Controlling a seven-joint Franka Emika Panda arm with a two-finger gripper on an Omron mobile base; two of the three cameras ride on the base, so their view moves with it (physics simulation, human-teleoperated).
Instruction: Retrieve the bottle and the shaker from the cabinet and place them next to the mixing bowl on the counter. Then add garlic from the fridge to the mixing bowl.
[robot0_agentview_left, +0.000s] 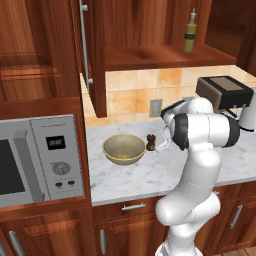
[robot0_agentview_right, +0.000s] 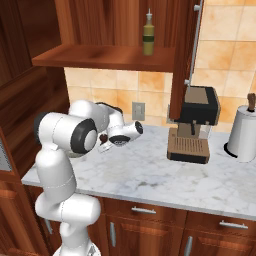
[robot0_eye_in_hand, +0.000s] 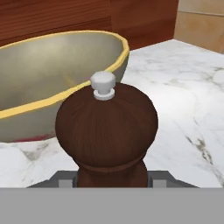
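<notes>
Now the gripper (robot0_eye_in_hand: 112, 181) clasps the dark wooden shaker (robot0_eye_in_hand: 107, 131) just beside the yellow-rimmed mixing bowl (robot0_eye_in_hand: 52, 57); next comes release, then fetching the olive bottle (robot0_agentview_left: 189, 36) on the cabinet shelf.

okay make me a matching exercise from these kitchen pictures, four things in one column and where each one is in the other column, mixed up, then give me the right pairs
Things:
1. bottle
2. shaker
3. mixing bowl
4. coffee machine

Places:
A. on the counter, close beside the mixing bowl, at the gripper
B. on the counter under the open cabinet, next to the paper towel roll
C. upright on the cabinet shelf
D. on the marble counter, right of the microwave

Pairs: 1-C, 2-A, 3-D, 4-B
</notes>
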